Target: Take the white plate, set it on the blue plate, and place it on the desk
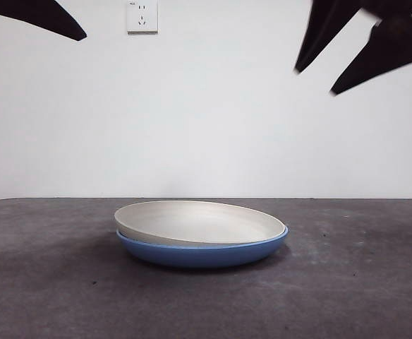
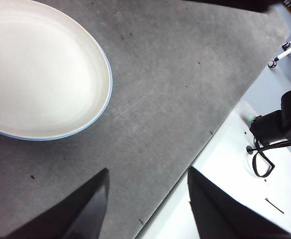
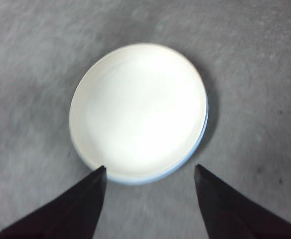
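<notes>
— Step in hand? White plate already nested, slightly tilted, in blue plate on the counter.
— Stacking apparently done. Right claw spread and empty above; left claw likewise spread, aside. Next: probably just pulling clear.

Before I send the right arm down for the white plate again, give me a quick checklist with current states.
1. White plate nested in the blue plate: ok, though it sits slightly tilted, raised on one side in the front view.
2. Blue plate resting flat on the desk: ok.
3. Right gripper open and holding nothing: ok, jaws spread wide.
4. Right gripper lined up with the stack: ok, the plates lie between its jaws in the right wrist view, well below it.
5. Left gripper out of the way: ok, open, off to the side of the plates.
6. Exposed white rim to grab: cannot tell which side offers enough clearance.
</notes>
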You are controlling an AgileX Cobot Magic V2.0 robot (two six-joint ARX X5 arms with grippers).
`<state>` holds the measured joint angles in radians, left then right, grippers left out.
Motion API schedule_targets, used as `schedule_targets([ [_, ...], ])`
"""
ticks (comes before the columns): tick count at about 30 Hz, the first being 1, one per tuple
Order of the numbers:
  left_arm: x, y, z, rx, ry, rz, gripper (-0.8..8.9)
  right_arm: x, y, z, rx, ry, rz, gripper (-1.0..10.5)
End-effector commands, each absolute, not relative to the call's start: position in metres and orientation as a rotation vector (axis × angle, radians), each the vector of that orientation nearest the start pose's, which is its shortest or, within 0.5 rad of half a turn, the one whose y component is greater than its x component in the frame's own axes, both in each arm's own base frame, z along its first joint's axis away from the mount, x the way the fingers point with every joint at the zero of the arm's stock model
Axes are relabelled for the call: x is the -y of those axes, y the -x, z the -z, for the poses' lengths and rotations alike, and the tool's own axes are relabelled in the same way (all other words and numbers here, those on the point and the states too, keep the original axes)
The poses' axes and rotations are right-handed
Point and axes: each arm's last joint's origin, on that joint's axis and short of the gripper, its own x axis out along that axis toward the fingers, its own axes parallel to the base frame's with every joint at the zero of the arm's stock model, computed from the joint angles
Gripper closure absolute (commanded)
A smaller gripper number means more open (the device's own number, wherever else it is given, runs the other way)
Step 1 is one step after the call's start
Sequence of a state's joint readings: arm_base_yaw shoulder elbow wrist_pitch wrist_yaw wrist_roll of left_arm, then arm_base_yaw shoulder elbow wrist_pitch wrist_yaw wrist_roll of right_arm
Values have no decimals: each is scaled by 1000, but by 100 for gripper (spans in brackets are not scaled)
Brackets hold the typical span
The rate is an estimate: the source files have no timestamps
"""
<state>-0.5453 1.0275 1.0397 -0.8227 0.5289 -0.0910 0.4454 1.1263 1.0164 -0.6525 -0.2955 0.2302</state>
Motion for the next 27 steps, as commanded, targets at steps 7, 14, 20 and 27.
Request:
schedule_targets([
  [7, 114, -157, -328, -877, 59, 991, 564, -94, -150, -327, -895, -35, -701, 666],
  [14, 114, -157, -328, -878, 59, 991, 564, -92, -134, -329, -926, -9, -736, 666],
  [20, 114, -157, -328, -878, 59, 991, 564, -94, -133, -328, -928, -3, -743, 666],
  [27, 114, -157, -328, -878, 59, 991, 569, -94, -133, -328, -930, -4, -743, 668],
])
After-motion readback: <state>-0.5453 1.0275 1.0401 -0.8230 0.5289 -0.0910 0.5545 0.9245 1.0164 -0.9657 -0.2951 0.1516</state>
